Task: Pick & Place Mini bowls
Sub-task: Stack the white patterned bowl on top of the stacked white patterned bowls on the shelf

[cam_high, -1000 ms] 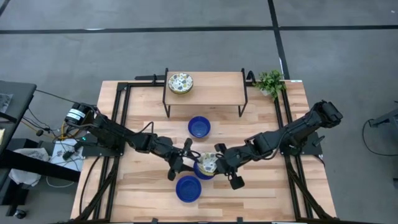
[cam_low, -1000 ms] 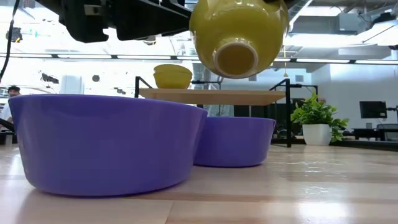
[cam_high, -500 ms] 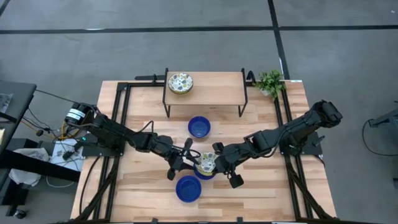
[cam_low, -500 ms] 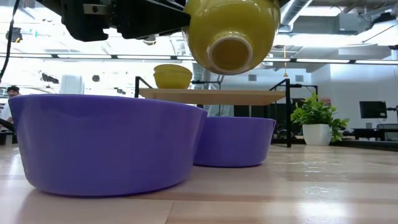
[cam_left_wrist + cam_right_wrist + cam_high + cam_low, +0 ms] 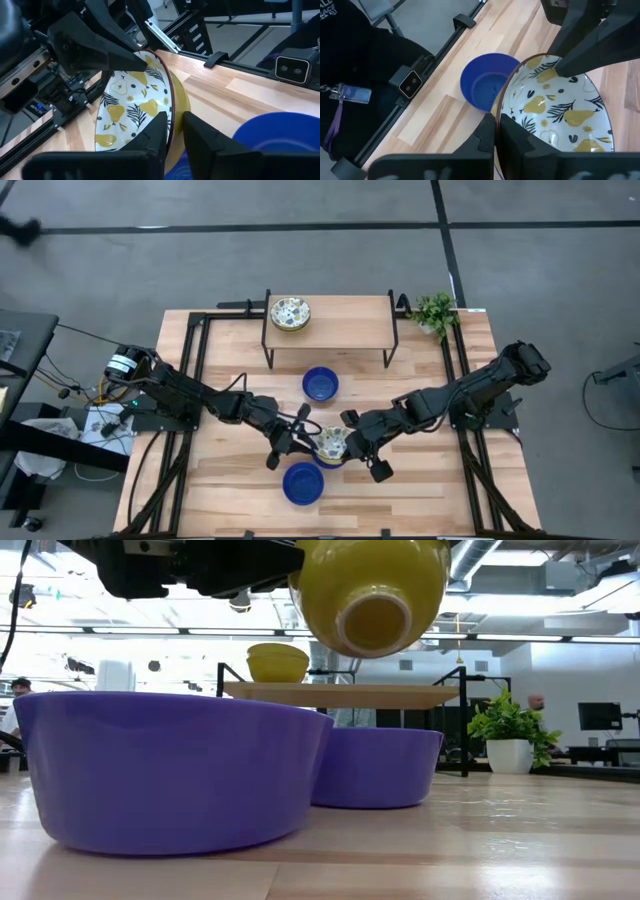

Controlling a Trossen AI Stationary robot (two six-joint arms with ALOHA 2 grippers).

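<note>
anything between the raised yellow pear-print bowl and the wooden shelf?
High view: one blue bowl sits on the table between the pear-print bowl and the wooden shelf.

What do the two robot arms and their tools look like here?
Both arms are dark, jointed and slim. The left arm has a white-labelled base with loose cables beside it; the right arm is all black. Each tool, left tool and right tool, has two flat, black, angular fingers.

One camera looks straight down over the whole table (image 5: 240, 480); another sits at tabletop level, very close to a blue bowl (image 5: 170, 770). Both wrist cameras (facing each other) share the patterned bowl (image 5: 135, 107).
</note>
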